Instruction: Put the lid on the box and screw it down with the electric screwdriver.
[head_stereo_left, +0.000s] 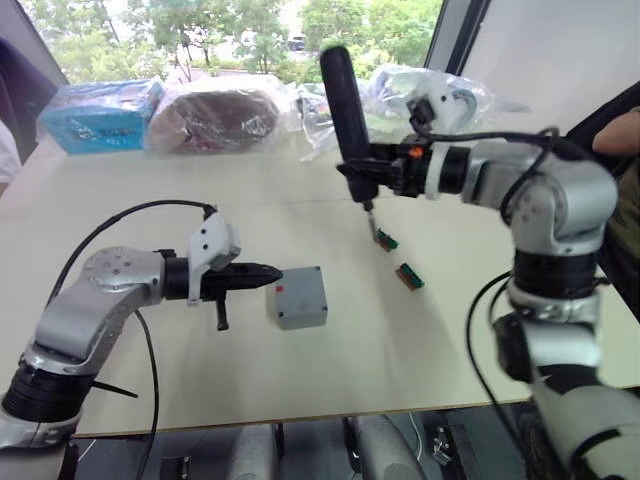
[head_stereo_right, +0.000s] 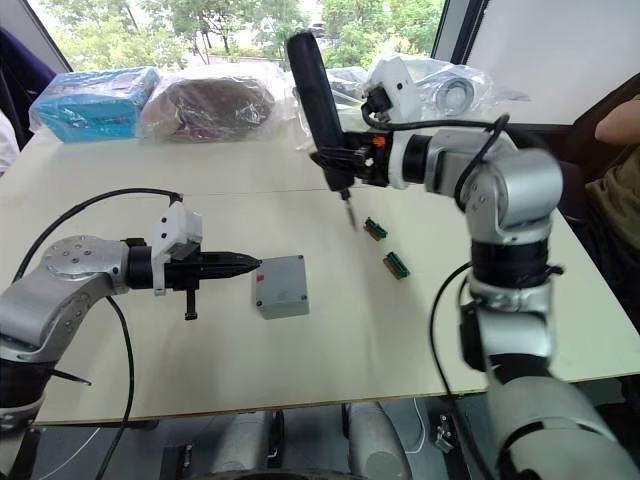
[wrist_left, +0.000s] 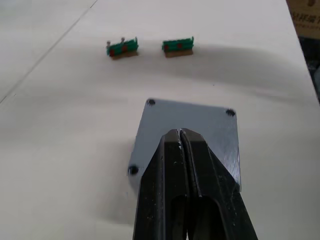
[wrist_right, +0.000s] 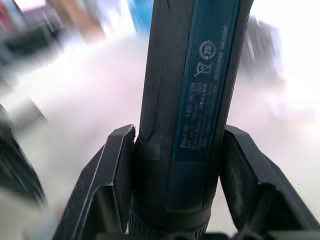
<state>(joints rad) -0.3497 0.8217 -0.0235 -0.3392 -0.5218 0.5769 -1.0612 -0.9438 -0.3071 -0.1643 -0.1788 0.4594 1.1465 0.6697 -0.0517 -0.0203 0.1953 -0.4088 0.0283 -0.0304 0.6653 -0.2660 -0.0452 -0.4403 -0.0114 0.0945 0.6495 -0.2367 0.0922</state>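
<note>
**Open table around the box**

Bare table (head_stereo_left: 420, 350) is seen on the near and right sides of the box (head_stereo_left: 300, 297). Two connectors (head_stereo_left: 387, 239) (head_stereo_left: 409, 276) lie farther right. Its left side is blocked by the left gripper (head_stereo_left: 270, 273). Bags (head_stereo_left: 215, 115) crowd the far edge.

A smooth, slightly glossy grey lid (wrist_left: 192, 132) and a satin dark plastic-looking electric screwdriver (wrist_right: 192, 110) are seen above a matt table (head_stereo_left: 450, 330).

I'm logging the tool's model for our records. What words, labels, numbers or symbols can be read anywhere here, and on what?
Electric screwdriver, held in the right hand: a blue label with two round symbols and lines of small print, too blurred to read.
Box: a small red mark on its side, no legible text.
Blue package at the table's far edge: print too small to read.
</note>
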